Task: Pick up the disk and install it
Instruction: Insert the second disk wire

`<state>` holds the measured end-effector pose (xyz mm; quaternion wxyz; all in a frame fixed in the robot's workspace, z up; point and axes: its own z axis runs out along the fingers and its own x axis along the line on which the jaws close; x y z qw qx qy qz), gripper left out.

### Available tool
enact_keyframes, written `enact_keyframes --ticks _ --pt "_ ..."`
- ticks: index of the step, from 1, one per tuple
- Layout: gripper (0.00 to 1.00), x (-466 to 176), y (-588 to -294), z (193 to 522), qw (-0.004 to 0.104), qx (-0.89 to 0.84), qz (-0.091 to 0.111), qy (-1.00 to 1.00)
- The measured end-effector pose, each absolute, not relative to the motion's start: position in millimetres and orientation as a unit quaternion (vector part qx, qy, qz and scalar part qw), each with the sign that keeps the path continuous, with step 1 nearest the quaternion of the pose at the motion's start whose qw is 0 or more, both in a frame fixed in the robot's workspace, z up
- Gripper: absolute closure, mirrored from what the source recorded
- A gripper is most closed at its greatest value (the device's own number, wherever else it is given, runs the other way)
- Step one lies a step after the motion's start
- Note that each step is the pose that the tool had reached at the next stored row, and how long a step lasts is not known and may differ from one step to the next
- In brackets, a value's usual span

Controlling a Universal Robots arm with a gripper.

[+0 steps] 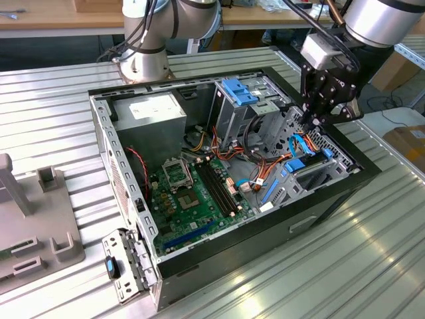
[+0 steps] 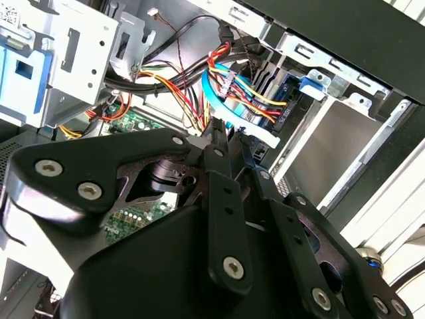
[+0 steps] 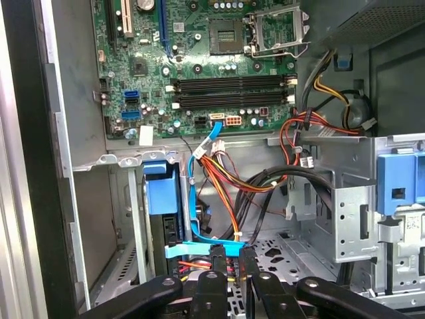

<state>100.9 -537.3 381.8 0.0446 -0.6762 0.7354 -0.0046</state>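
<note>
Blue-railed disk (image 3: 165, 219) stands on edge in the case corner, just beside the nearly closed, empty end effector (image 3: 229, 256).

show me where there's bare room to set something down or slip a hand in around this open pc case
Bare ribbed table lies along the case toward the exterior view's right, and between the case and the grey fixture on that view's left. Inside, the end effector hangs over a crowd of orange and blue cables beside the drive cage.
</note>
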Motion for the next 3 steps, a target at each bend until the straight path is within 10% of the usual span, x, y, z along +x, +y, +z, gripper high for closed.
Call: enact_keyframes --ticks 3 --pt "0.77 101.0 -537.3 381.8 0.044 -0.676 -0.004 0.735"
